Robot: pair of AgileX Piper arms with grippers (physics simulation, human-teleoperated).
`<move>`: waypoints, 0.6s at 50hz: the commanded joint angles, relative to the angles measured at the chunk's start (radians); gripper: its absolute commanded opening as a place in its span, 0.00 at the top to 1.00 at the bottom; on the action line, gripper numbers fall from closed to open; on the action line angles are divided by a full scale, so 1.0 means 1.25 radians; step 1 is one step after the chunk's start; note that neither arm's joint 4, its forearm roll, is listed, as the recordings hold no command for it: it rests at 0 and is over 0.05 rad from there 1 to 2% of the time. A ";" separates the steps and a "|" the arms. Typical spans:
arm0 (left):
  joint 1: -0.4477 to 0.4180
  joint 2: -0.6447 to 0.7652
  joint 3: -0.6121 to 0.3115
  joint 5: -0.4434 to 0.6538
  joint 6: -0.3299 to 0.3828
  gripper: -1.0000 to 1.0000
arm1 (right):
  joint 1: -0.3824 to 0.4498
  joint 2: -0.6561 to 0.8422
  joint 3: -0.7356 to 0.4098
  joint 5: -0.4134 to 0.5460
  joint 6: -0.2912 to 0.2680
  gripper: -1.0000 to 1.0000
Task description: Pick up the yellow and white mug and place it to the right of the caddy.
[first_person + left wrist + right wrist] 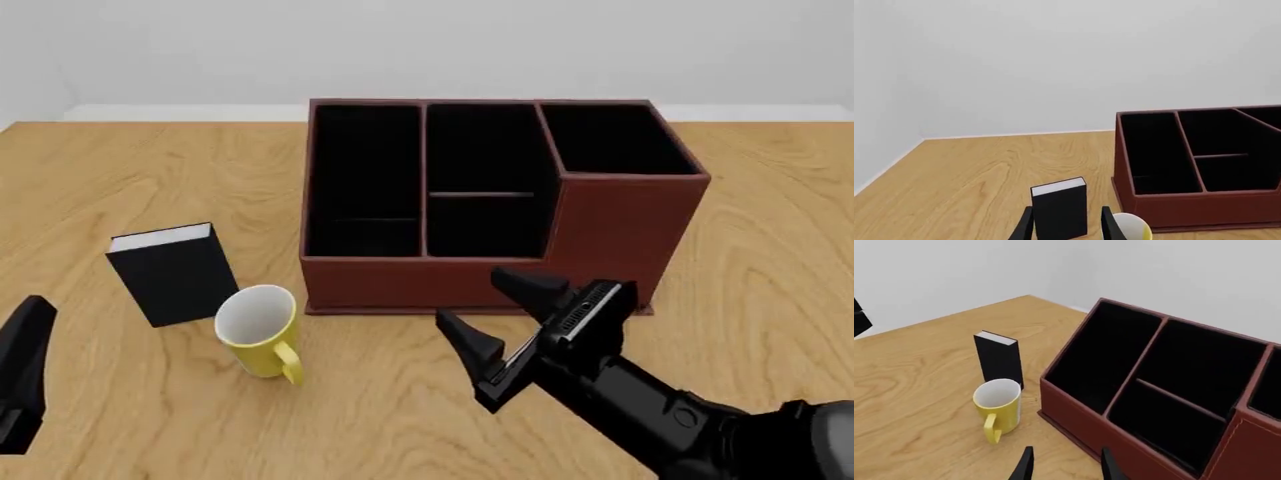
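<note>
On light wood-grain surface (120,180): small yellow mug with white inside (259,330), upright, handle toward camera, left of large reddish-brown compartment caddy (601,230), just beside black book (171,272). Right tool (501,315) spread apart, empty, angled toward mug; left tool (1066,225) spread, empty.

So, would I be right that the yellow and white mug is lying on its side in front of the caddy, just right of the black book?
Not quite: the yellow and white mug stands upright, mouth up, as the front view shows. The rest holds: it is in front of the caddy, just right of the black book.
</note>
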 commanded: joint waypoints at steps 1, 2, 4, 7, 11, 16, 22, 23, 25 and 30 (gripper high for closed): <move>0.000 0.000 -0.007 0.004 0.000 0.00 | 0.029 0.075 -0.047 -0.022 0.008 0.00; 0.001 0.000 -0.004 0.002 0.002 0.00 | 0.032 0.075 -0.054 -0.016 0.007 0.00; 0.003 0.000 -0.001 -0.001 0.002 0.00 | 0.036 0.080 -0.061 -0.015 0.008 0.00; 0.004 0.000 0.000 -0.001 0.003 0.00 | 0.038 0.086 -0.075 -0.009 0.009 0.00; 0.003 0.000 0.000 -0.001 0.003 0.00 | 0.046 0.094 -0.089 -0.001 0.010 0.00; 0.009 0.000 0.003 -0.004 0.002 0.00 | 0.059 0.127 -0.105 -0.012 0.012 0.00; 0.011 0.000 0.000 -0.001 0.003 0.00 | 0.074 0.141 -0.117 -0.011 0.015 0.00; 0.013 0.000 0.000 -0.001 0.004 0.00 | 0.076 0.140 -0.121 -0.007 0.015 0.00; 0.014 0.000 -0.001 0.000 0.005 0.00 | 0.081 0.145 -0.127 -0.006 0.016 0.00; 0.016 0.000 -0.009 0.006 0.004 0.00 | 0.091 0.174 -0.137 -0.020 0.022 0.00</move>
